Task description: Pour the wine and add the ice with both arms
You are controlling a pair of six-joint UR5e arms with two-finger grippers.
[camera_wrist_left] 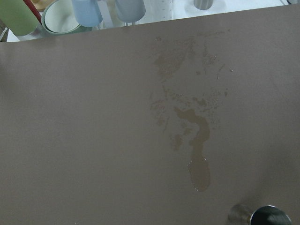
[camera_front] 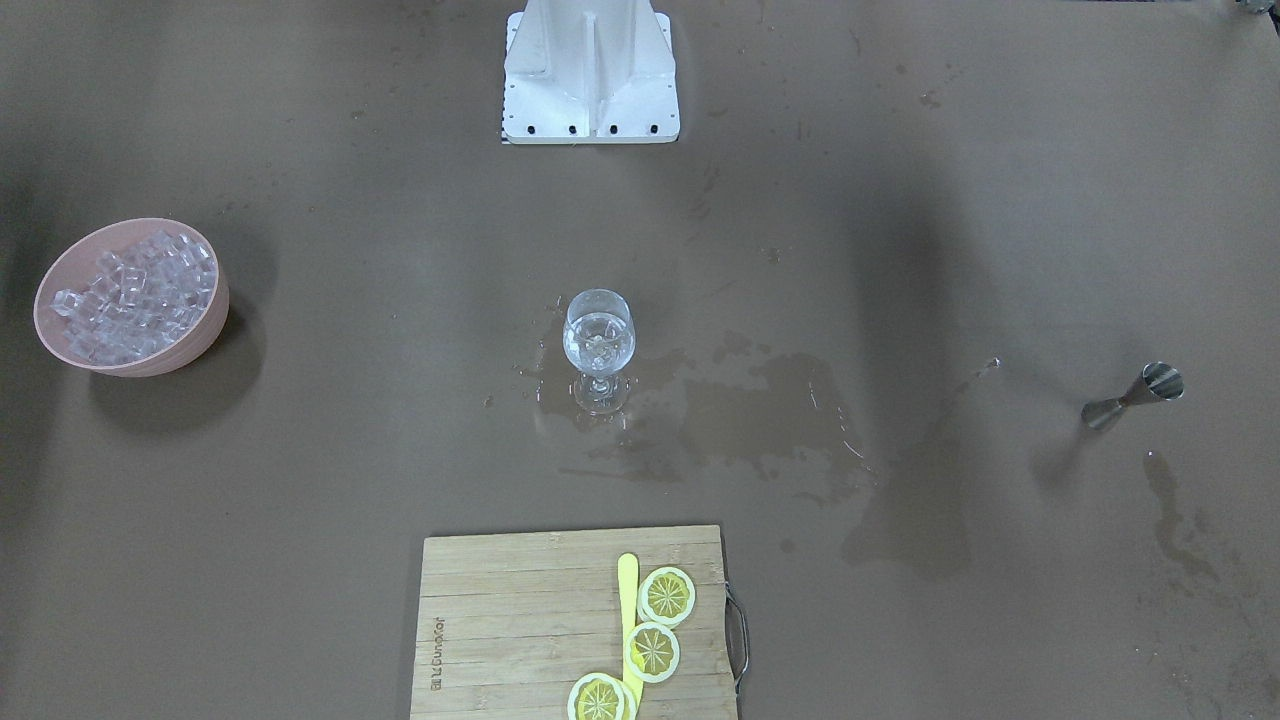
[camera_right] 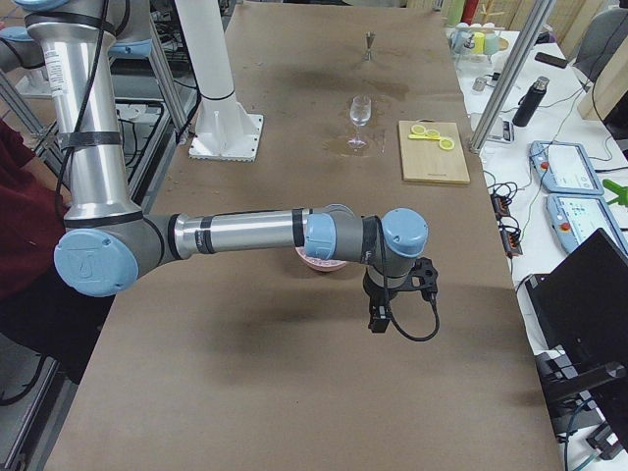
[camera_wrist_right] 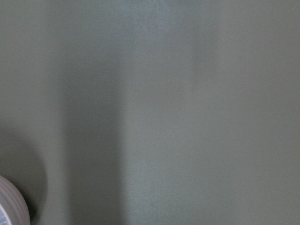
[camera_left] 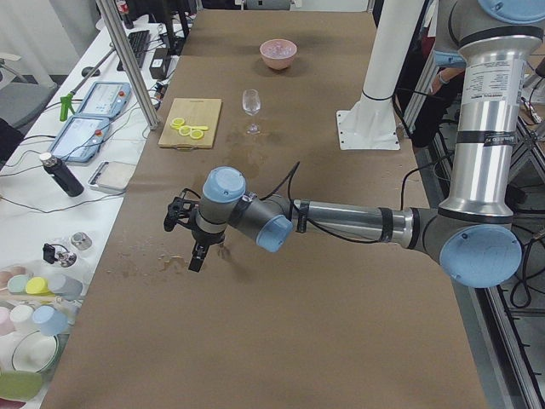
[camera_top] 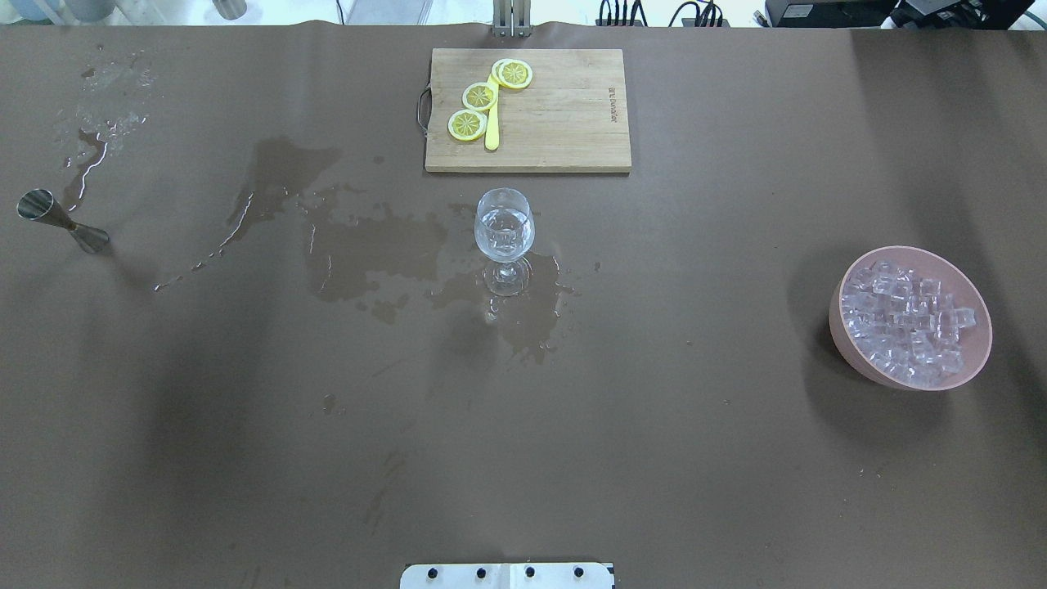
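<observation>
left arm (camera_left: 341,223) stretches level over the surface's left end, right arm (camera_right: 245,234) over its right end; left pincer (camera_left: 176,213) and right pincer (camera_right: 424,277) wide open.

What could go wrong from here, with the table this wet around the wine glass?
The wine glass stands in a puddle, so its foot may slide or tip if nudged. The jigger stands near the left arm; a careless swing might topple it. The right arm hangs close to the bowl of ice and could clip it.
</observation>
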